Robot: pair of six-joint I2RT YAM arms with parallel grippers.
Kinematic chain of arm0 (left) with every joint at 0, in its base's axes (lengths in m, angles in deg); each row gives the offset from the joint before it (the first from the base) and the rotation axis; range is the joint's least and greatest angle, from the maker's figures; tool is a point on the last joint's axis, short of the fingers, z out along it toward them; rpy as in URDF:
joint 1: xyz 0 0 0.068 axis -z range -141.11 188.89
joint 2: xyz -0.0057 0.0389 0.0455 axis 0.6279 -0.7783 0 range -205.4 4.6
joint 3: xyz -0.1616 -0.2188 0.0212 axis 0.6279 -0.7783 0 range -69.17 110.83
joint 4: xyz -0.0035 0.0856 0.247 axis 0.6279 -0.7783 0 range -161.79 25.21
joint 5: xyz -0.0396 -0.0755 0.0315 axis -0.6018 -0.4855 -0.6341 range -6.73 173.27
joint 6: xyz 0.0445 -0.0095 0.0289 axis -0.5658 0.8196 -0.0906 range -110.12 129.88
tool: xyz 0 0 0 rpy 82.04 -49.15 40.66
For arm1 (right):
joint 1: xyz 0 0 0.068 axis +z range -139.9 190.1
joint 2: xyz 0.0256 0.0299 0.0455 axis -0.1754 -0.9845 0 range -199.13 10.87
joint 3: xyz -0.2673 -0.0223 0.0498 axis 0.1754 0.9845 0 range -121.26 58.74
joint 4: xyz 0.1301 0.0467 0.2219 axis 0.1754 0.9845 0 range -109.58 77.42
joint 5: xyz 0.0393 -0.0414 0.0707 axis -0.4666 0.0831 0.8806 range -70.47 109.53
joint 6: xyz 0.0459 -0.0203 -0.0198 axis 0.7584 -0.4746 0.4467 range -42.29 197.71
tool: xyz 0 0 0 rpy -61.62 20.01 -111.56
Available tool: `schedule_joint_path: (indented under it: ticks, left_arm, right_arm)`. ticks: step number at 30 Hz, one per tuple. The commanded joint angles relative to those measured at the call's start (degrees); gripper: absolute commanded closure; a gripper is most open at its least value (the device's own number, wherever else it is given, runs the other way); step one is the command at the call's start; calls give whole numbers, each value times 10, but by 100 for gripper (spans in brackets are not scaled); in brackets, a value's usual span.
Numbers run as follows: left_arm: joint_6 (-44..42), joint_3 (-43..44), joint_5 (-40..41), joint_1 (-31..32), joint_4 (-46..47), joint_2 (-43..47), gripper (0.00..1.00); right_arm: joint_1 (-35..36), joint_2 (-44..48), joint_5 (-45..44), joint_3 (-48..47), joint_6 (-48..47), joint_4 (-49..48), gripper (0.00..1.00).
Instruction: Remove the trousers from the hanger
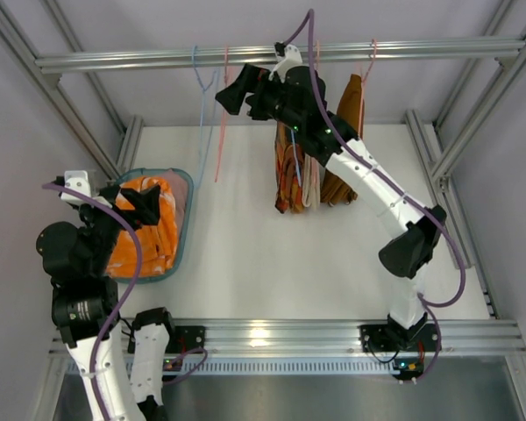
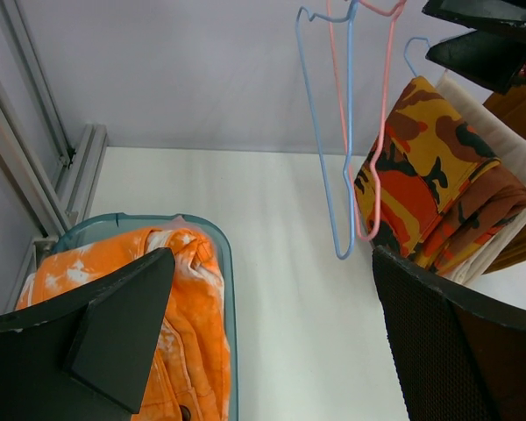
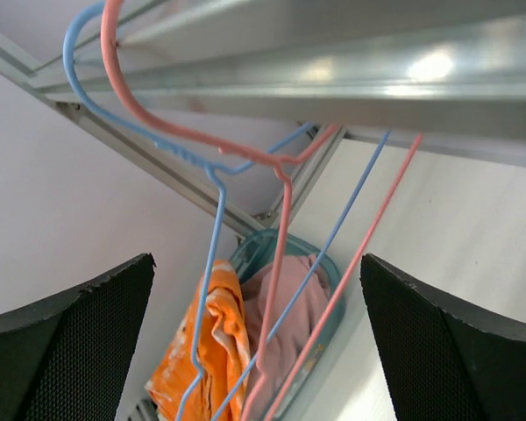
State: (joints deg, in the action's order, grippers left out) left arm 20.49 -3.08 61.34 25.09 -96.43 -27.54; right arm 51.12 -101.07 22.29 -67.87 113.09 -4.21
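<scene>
White table (image 1: 245,246): trousers (image 1: 149,237) in basket (image 1: 189,219) are judged soft, light, best pinched at a fold; left gripper (image 2: 272,254) and right gripper (image 3: 256,260) seen wide, empty.

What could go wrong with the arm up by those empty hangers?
The right gripper stands open beside the blue hanger and pink hanger; withdrawing carelessly might snag them off the rail. The right arm crosses close to the hanging camouflage garment and might drag it down.
</scene>
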Motion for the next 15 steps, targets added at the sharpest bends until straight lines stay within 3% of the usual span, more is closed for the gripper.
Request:
schedule_joint_path:
  ticks: [1, 15]
  left_arm:
    - [11, 42, -14, -3, -11, -18, 1]
    - [-51, 125, -79, -3, -154, -135, 1]
  right_arm:
    - [-3, 78, 15, 38, -20, -45, 1]
    - [6, 324, 123, 282, -84, -105, 1]
